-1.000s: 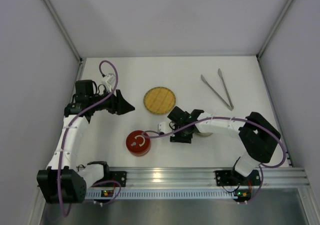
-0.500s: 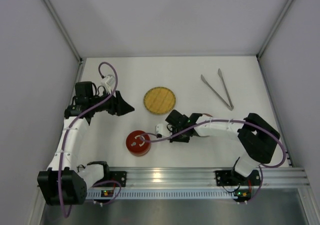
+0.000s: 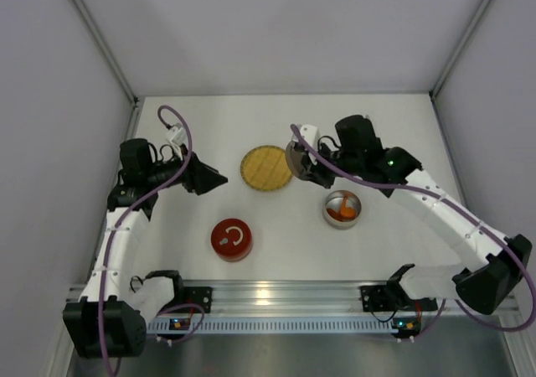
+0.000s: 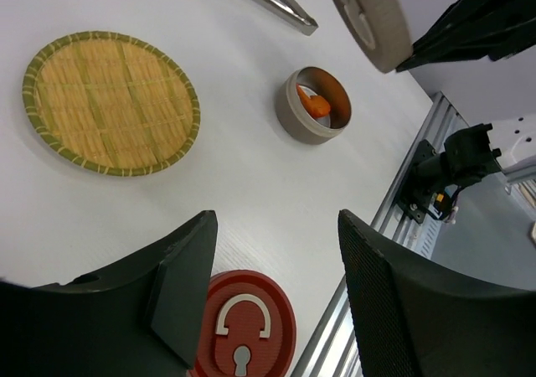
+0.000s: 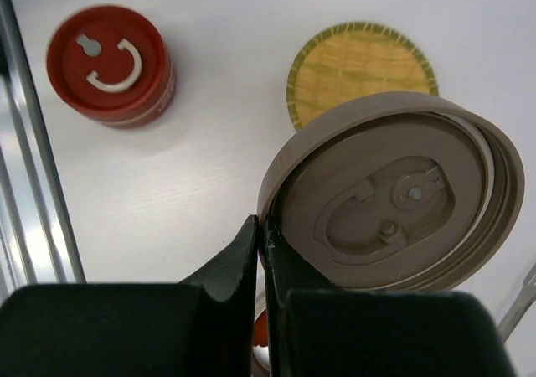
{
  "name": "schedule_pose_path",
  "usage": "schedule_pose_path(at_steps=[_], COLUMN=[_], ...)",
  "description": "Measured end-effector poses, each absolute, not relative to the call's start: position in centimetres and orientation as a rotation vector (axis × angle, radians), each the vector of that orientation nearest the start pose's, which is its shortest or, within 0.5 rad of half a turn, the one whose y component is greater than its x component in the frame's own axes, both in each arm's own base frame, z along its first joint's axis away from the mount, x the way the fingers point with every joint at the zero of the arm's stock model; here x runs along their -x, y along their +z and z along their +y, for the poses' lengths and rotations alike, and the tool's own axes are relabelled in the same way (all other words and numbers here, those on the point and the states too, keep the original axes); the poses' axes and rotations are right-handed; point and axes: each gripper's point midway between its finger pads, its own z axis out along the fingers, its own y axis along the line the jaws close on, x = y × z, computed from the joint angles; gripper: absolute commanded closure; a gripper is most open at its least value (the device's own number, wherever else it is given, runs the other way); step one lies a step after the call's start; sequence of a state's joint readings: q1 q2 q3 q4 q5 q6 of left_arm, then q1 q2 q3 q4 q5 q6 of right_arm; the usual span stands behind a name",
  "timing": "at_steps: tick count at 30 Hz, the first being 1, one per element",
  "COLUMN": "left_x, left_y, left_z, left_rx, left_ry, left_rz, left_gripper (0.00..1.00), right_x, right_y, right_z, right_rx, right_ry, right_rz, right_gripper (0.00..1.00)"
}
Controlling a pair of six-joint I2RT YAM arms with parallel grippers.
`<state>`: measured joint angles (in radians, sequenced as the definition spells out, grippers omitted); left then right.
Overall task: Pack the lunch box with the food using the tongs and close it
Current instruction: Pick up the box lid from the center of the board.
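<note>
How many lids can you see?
2. A red lid sits on the red tin near the front; a beige lid hangs pinched in the right gripper, near the yellow plate.

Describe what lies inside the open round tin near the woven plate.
Inside the open tin lie orange food pieces; beside them its pale floor shows bare. Whatever is beneath the pieces is covered.

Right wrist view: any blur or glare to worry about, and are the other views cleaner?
Right wrist: red container slightly smeared, beige lid in the right hand sharp. Left wrist: woven plate and open tin sharp. Top external: glare streak on the metal rail.
</note>
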<state>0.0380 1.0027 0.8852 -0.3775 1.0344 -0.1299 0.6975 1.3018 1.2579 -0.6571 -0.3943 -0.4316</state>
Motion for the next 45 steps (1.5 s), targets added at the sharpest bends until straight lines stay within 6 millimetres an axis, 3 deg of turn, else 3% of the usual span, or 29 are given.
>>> schedule_pose_path(at_steps=[2,6,10,14,18,22,26,33,45], left_x=[-25.1,-24.4,-23.3,-23.7,-25.0,-25.0,-23.6,-19.2,-20.5], left_y=[25.7,26.3,27.2,29.7,33.2,34.5,33.8,30.4,29.5], left_z=[-14.8,-16.1,-18.5,-20.2,-20.1,-20.0,-21.2,-24.9,-25.4], left_rx=[-0.506,-0.596,-0.767,-0.97,-1.145,-1.294,-1.454,-1.762,-1.834], left_ry=[-1.138,-1.19,-1.217,-1.132,-0.939,-0.792,-0.745,-0.74,-0.581], left_rz=[1.878,1.813,1.734,1.597,1.411,1.284,1.206,1.064,0.993], left_gripper=[0.36,0.36,0.36,0.35,0.29,0.25,0.25,0.27,0.28], right_x=[-23.8,-21.4,-19.6,-18.2,-17.5,-16.3,-15.4,-14.5,-13.9], right_y=[25.9,29.4,31.0,32.4,32.2,30.5,29.7,29.5,29.5], right_z=[26.5,26.5,27.0,28.0,28.5,28.0,27.7,27.5,27.6], right_rx=[1.355,1.383,1.409,1.448,1.502,1.549,1.578,1.593,1.621], right_ry=[0.628,0.739,0.876,1.027,1.136,1.211,1.266,1.336,1.41], right_rz=[1.738,1.634,1.578,1.566,1.595,1.668,1.699,1.72,1.734], right_gripper=[1.0,1.0,1.0,1.0,1.0,1.0,1.0,1.0,1.0])
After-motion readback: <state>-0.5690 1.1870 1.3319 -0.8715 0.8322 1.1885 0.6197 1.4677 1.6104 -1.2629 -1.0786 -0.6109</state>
